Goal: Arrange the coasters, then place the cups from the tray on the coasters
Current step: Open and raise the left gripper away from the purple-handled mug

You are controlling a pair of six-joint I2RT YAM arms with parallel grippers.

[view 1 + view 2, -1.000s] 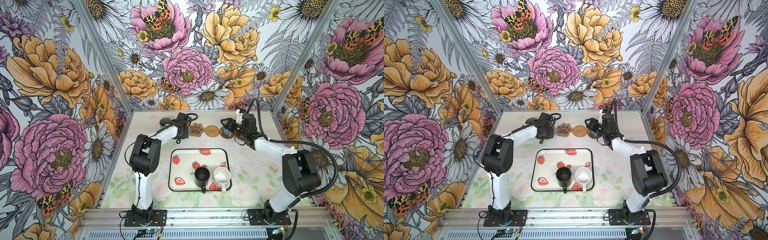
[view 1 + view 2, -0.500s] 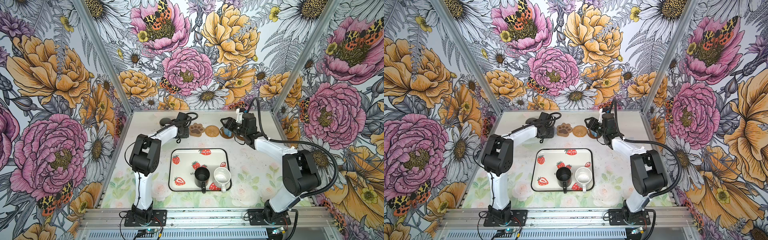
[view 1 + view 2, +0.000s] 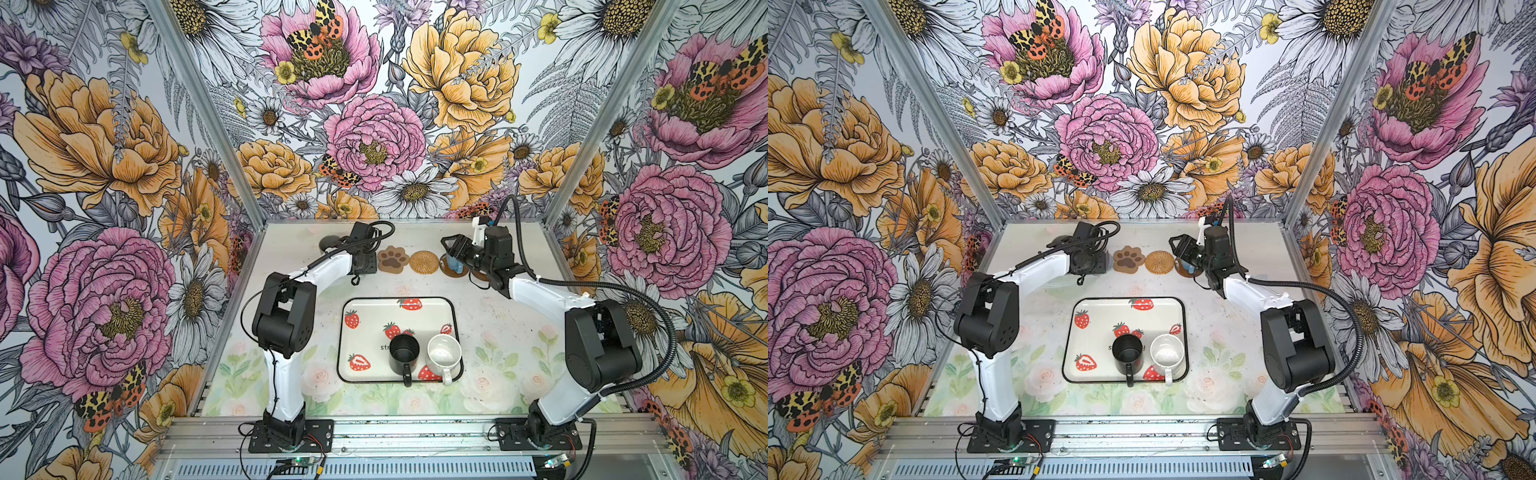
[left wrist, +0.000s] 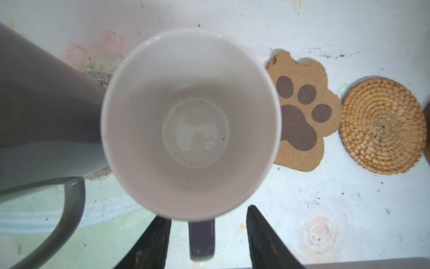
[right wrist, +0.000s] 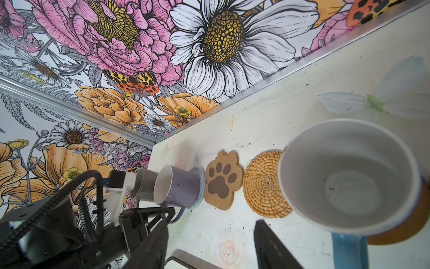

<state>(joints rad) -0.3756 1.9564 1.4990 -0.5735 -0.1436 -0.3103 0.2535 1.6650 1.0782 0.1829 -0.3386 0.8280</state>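
The left gripper [image 4: 208,213] is shown with its fingers [image 4: 149,244] spread and released: the handle of the lavender mug [image 4: 190,121] lies between them with a gap on each side, and nothing is gripped. The mug is set upright, long axis vertical, mouth up, its handle pointing back between the fingers towards the wrist; in the right wrist view it is seen resting on the grey-white woven coaster [image 5: 200,184]. The tall grey mug [image 4: 41,104] stands just beside the outer face of one finger. Beyond the other finger the paw-shaped coaster [image 4: 300,116] and then the rattan coaster [image 4: 381,125] lie bare. The right gripper [image 5: 210,221] is likewise open and empty; the light blue mug [image 5: 349,174] stands upright on a dark brown coaster [image 5: 404,228] outside one finger, with its handle beside that finger, not between the pair. The placing step is judged complete for both mugs. The next move calls for each gripper to be drawn straight back along the handle line, so that neither the handle nor the grey mug is struck. The tray [image 3: 374,307] is then to be approached, where the black mug [image 3: 404,355] and the white speckled mug [image 3: 444,353] remain upright, handles towards the arm bases.
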